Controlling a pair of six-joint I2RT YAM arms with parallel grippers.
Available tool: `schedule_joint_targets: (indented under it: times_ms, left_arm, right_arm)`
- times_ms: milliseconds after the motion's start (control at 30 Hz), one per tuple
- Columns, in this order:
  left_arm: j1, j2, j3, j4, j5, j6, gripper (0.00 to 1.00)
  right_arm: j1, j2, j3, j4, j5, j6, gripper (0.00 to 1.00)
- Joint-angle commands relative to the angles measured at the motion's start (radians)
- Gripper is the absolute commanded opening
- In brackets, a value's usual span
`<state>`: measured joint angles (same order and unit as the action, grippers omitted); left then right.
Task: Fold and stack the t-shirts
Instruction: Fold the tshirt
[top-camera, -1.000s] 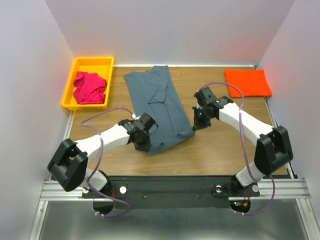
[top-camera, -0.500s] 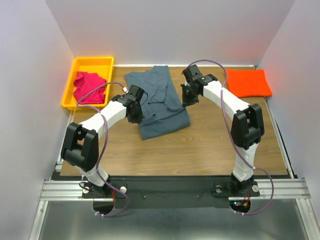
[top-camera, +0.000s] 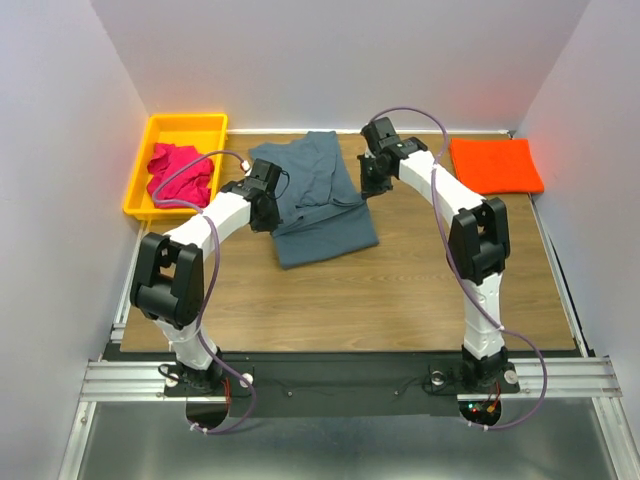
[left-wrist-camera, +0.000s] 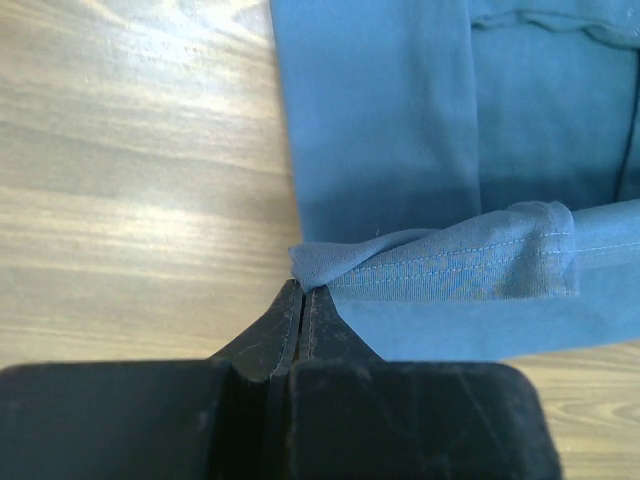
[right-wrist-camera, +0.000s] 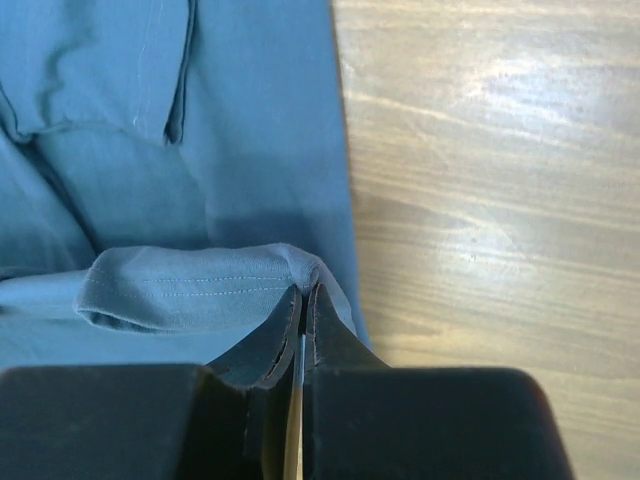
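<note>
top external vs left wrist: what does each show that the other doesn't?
Only top external: the yellow bin holding the magenta shirt, the folded orange shirt, and the right gripper. Only left wrist: the left gripper up close, its fingers shut on a stitched hem. Both: the grey-blue shirt lying on the wood table.

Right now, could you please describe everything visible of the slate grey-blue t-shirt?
The slate grey-blue t-shirt is soft, plain cloth lying on the wooden table, toward its far middle. Its stitched bottom hem is drawn up over the body, and a sleeve lies folded inward. The left tool and the right tool are each shut on a hem corner.
</note>
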<state>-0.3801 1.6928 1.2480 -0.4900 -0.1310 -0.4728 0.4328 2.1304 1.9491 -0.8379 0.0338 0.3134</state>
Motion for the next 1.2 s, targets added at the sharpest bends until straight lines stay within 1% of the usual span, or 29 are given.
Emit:
schedule_joint_targets:
  times_ms: [0,500,1167]
  left_arm:
    - [0.017,0.007,0.033,0.004,-0.056,0.04,0.0]
    - [0.037,0.056,0.005,0.117,-0.067,0.072,0.0]
    - [0.04,0.103,-0.002,0.165,-0.121,0.085,0.0]
  right_arm:
    - [-0.017,0.019,0.051,0.022,0.035,-0.028,0.01]
    - [-0.019,0.071,0.047,0.108,0.057,-0.051,0.01]
    - [-0.017,0.12,0.05,0.164,0.044,-0.048,0.01]
